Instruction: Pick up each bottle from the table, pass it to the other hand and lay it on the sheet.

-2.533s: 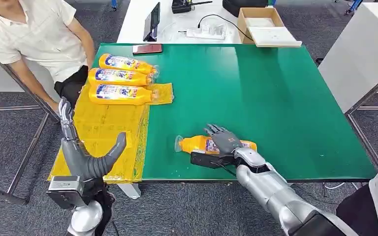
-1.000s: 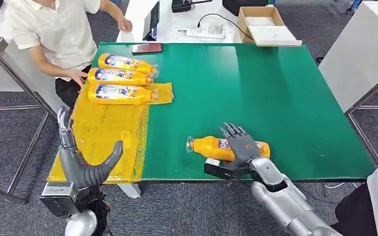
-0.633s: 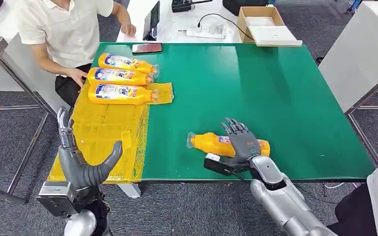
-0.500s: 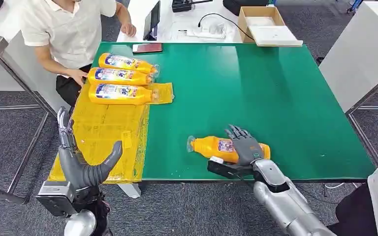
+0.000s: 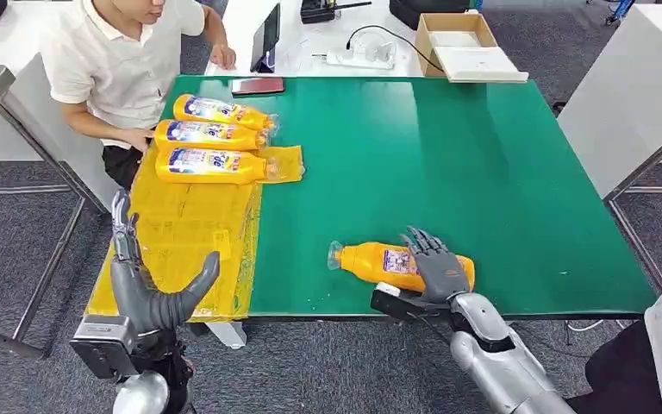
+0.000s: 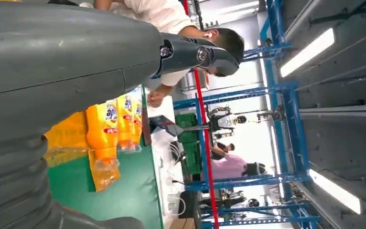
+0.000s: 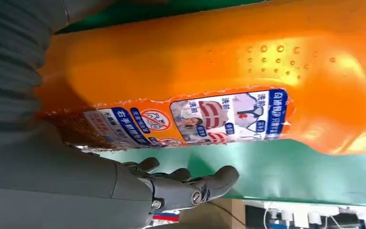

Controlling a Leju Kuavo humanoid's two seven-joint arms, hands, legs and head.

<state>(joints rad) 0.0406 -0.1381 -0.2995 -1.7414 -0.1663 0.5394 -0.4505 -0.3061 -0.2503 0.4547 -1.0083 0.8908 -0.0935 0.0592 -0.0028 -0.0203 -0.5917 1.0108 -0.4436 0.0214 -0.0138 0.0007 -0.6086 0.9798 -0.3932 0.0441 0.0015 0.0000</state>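
**Fourth bottle: grasp not yet closed**

Right hand (image 5: 438, 266) draped over orange bottle (image 5: 396, 265) lying near table's (image 5: 483, 172) front edge, fingers apart, not clamped. Left hand (image 5: 151, 289) spread beside yellow sheet (image 5: 181, 241), waiting. Next: closing, lifting, handing over. Since earlier: bottle nudged rightward, hand at same height.

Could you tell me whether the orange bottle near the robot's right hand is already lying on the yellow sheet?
No, the orange bottle lies on the bare green table, apart from the yellow sheet.
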